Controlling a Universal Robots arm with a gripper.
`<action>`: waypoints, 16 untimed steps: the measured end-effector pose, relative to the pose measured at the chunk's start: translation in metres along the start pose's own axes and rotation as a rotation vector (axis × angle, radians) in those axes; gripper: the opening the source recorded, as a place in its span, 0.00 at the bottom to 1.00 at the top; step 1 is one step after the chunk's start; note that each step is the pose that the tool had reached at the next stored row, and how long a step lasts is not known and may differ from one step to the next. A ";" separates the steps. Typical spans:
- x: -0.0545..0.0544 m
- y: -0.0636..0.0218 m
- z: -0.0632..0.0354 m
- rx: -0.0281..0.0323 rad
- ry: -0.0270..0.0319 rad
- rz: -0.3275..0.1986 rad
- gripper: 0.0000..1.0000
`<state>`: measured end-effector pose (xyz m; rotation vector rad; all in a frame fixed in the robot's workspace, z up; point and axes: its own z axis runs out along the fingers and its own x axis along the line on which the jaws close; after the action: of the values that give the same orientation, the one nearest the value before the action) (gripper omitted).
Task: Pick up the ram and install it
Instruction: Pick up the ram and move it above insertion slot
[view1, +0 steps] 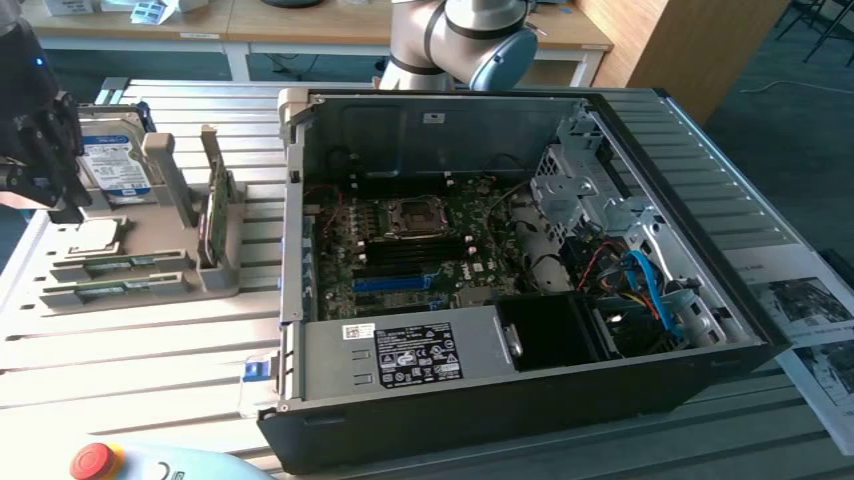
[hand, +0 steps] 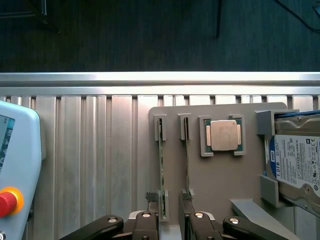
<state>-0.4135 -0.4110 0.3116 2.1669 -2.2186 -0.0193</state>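
The ram (hand: 161, 165) is a thin green stick standing on edge in a slot of the grey holder tray (hand: 220, 185); in the exterior view it is the ram (view1: 114, 291) at the tray's near end. A second similar stick (hand: 186, 160) sits in the neighbouring slot. My gripper (hand: 169, 197) hovers above one end of the two sticks, open and holding nothing. Its fingers (hand: 151, 197) hang above the ram without touching it. In the exterior view the dark gripper (view1: 60, 195) hangs at the far left over the tray (view1: 200, 280).
The tray also carries a CPU (hand: 223, 135) and a hard drive (hand: 295, 160). An open computer case (view1: 534, 400) with its motherboard (view1: 414, 250) fills the exterior view's middle. An emergency-stop pendant (view1: 96, 460) lies near the table's edge. Upright posts (view1: 163, 175) stand on the tray.
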 end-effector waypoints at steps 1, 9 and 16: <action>0.000 0.0000 0.0010 0.0000 0.0008 0.000 0.30; 0.000 -0.0003 0.0098 0.0000 0.0077 0.000 0.30; 0.000 -0.0006 0.0170 0.0003 0.0139 0.001 0.30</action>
<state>-0.4135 -0.4110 0.2946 2.1598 -2.2120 -0.0039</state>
